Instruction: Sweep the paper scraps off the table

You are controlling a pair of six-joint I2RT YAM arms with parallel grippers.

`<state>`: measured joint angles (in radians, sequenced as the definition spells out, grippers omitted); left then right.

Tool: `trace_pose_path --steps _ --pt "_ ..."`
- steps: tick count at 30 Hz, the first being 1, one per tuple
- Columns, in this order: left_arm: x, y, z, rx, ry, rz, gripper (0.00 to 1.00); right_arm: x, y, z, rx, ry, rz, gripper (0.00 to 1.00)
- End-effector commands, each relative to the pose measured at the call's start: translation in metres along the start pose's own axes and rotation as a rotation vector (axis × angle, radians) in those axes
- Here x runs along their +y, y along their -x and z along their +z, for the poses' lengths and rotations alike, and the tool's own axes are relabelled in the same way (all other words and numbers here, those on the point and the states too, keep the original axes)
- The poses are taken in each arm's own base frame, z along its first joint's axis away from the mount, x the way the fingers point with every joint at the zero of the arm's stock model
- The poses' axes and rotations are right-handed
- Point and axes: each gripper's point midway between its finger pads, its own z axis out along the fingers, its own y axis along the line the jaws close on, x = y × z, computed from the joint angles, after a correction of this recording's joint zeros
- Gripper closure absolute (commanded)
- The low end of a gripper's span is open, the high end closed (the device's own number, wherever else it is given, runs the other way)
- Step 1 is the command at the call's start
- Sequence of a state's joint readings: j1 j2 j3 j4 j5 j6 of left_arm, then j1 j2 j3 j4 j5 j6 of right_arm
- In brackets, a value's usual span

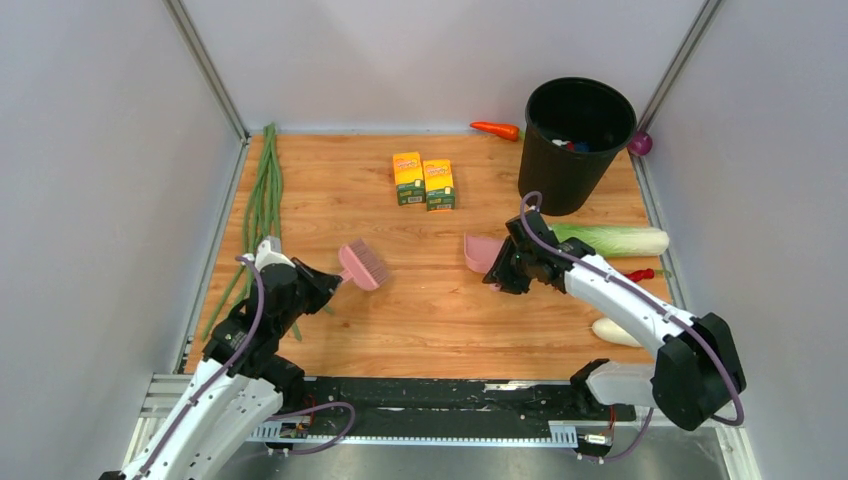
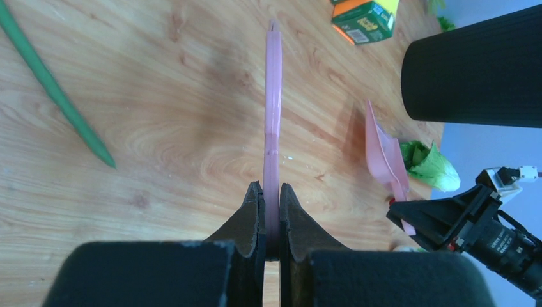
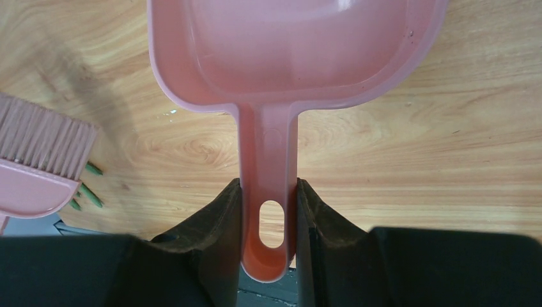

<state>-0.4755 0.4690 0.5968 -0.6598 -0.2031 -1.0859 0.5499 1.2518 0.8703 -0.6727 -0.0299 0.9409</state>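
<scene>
Left gripper (image 2: 271, 211): was clamped shut on the pink brush (image 1: 363, 265).
Right gripper (image 3: 268, 192): gripped the dustpan (image 3: 294, 57) handle; the pan looked empty.
Table (image 1: 420, 320): I saw a few tiny paper scraps on it.
Bin (image 1: 560, 185): bluish bits (image 1: 573, 146) lay inside, likely scraps.
Progress: sweeping wasn't done.

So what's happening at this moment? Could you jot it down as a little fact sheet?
Left gripper: shut on pink plastic brush
Right gripper: shut on handle of pink plastic dustpan
Dustpan: empty
Orange-brown wooden table: a few tiny pale paper scraps in sight
Black round plastic bin: upright, far right corner, bluish bits inside
</scene>
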Motion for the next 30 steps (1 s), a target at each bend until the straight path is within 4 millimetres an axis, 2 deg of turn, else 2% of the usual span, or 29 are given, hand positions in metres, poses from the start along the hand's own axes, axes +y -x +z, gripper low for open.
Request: trace_pose_path --steps 1,9,15,21,27,30 --pt "-0.018 -0.004 0.006 0.008 -0.1 -0.129 1.0 0.015 0.0 0.016 -0.001 0.063 -0.021 1.0" --pt "0.01 -0.034 0.023 0.077 -0.041 -0.199 0.99 0.005 -0.032 0.044 0.115 0.014 -0.096 1.0" --pt "0.031 -0.048 0.029 0.116 0.039 -0.197 0.95 -0.001 -0.039 0.055 0.15 -0.006 -0.115 1.0" --pt "0.036 -0.058 0.033 0.15 0.049 -0.195 0.91 -0.011 -0.051 0.067 0.206 -0.03 -0.134 1.0" --pt "0.042 -0.063 0.033 0.175 0.087 -0.183 0.79 -0.018 -0.056 0.072 0.236 -0.054 -0.152 1.0" --pt "0.045 -0.061 0.032 0.174 0.117 -0.163 0.73 -0.027 -0.052 0.071 0.225 -0.124 -0.163 0.94"
